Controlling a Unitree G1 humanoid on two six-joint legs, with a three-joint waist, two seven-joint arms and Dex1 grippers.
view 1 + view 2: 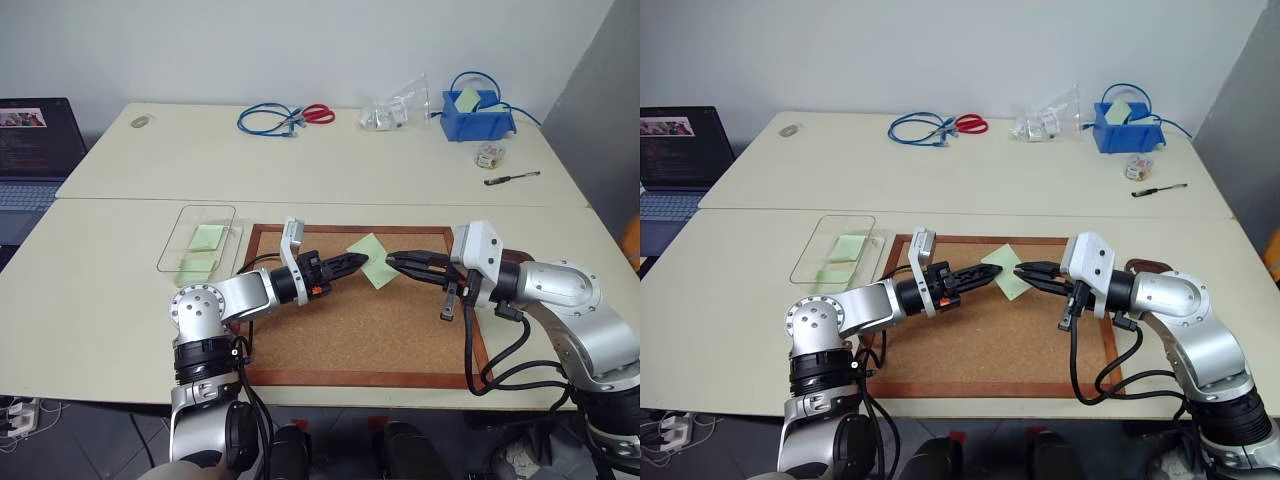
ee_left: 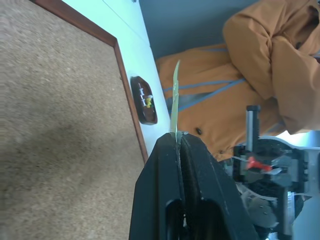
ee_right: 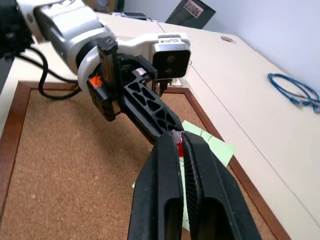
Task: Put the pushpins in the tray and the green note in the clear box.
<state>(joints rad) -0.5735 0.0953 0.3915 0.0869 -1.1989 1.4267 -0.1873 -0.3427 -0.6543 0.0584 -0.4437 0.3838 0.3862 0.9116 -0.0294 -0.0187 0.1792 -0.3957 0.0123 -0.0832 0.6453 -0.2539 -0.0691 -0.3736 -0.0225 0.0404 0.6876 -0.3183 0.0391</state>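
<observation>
Pinching the green note (image 1: 369,259), the left gripper (image 1: 362,260) steadies it so the right gripper (image 3: 177,137) can pull away the red pushpin (image 3: 179,145) it squeezes.

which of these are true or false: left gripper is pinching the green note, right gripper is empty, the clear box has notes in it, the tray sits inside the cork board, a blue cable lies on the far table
1. The left gripper pinches the green note. True.
2. The right gripper is empty. False: it is shut on a red pushpin.
3. The clear box holds green notes. True.
4. The tray sits inside the cork board. False: it lies on the table beyond the board's frame.
5. A blue cable lies on the far table. True.
</observation>
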